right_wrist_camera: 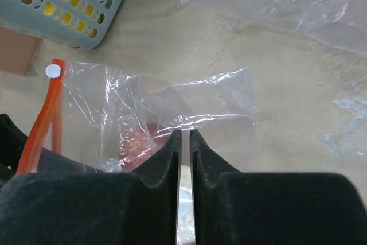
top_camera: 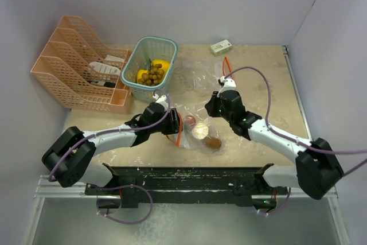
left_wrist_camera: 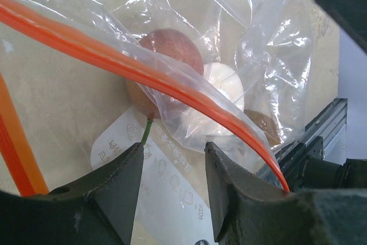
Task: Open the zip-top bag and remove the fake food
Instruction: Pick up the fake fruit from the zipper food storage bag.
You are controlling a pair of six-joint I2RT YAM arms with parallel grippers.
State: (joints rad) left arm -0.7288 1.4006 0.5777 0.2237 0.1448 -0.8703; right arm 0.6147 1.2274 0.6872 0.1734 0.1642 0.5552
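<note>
The clear zip-top bag point(top_camera: 191, 111) lies on the table between my arms. It holds fake food: a red piece point(top_camera: 190, 120), a beige piece point(top_camera: 199, 130) and a brown piece point(top_camera: 213, 142). My left gripper point(top_camera: 174, 125) is at the bag's left end, where the orange zip point(left_wrist_camera: 172, 87) runs. Its jaws point(left_wrist_camera: 173, 150) stand open over the bag's printed label, gripping nothing. My right gripper point(top_camera: 213, 107) is above the bag's back edge. Its fingers point(right_wrist_camera: 185, 132) are almost together, with crinkled film below them. More fake food, yellow fruits point(top_camera: 161, 65) and a grape cluster point(top_camera: 152, 74), lies in the basket.
A teal basket point(top_camera: 139, 53) stands behind the left gripper, and a pink file rack point(top_camera: 69, 78) stands at the far left. A second clear bag point(top_camera: 200, 76) with an orange zip lies behind the right gripper. A small white-green box point(top_camera: 221, 46) sits at the back.
</note>
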